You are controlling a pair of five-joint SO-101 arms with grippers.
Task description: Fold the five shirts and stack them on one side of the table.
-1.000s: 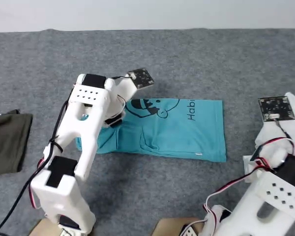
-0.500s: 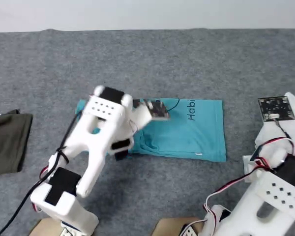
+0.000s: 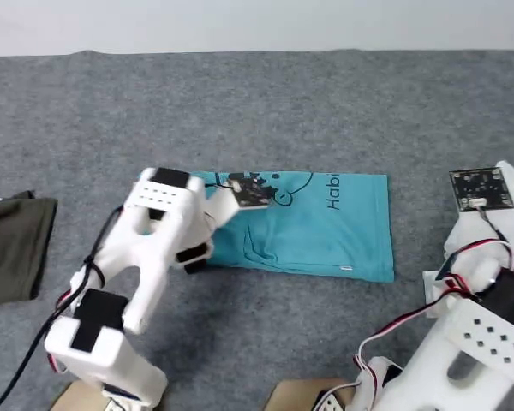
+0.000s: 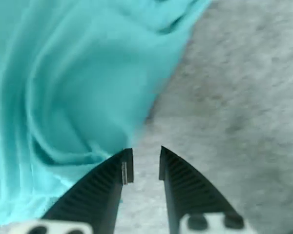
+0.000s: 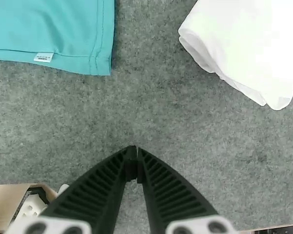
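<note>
Teal shirt (image 3: 317,227) lies between olive shirt (image 3: 13,244) and white shirt (image 5: 244,48). Left gripper (image 4: 142,165) barely parted at its edge, empty; right gripper (image 5: 136,163) closed, empty.

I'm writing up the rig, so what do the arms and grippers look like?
The left arm and right arm are white blocky shells with black motors, dotted hole panels and red and black cables. The left gripper and right gripper have black, ribbed, tapering fingers.

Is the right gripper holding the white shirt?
No, the right gripper is shut on nothing above the bare table, and the white shirt lies apart from its fingers.
</note>
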